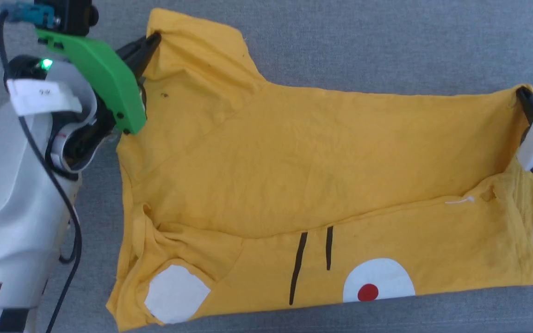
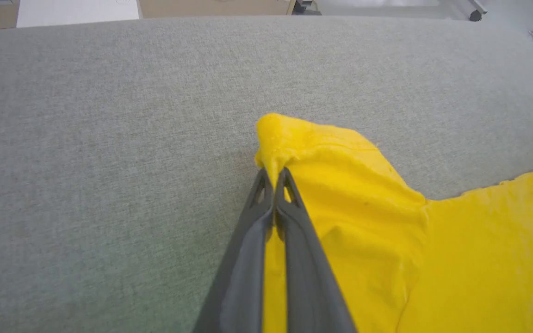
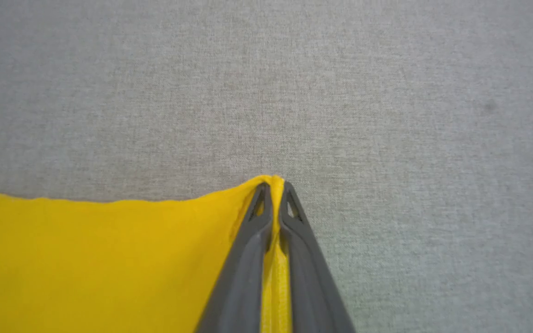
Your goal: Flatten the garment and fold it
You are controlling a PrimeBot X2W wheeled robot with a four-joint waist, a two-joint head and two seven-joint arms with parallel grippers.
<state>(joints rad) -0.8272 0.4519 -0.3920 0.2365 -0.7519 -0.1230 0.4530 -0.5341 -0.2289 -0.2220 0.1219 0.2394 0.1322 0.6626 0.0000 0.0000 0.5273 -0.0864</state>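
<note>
The yellow T-shirt (image 1: 312, 152) lies spread across the grey surface, its plain upper layer drawn over most of the printed side. White patches, a red dot and black stripes show along the near strip. My left gripper (image 1: 154, 39) is shut on the far left sleeve corner, and the left wrist view shows its tips (image 2: 273, 175) pinching a bunched tip of the T-shirt (image 2: 368, 208). At the far right corner my right gripper (image 1: 523, 95) is shut on the hem, with its tips (image 3: 273, 185) clamping the edge of the T-shirt (image 3: 100, 259).
A grey fabric surface (image 1: 387, 41) lies under everything and stretches well beyond the shirt. Past its far edge, the left wrist view shows a pale floor and a white sheet (image 2: 77, 10). My pale left forearm with its black cable (image 1: 21, 185) stands at the left.
</note>
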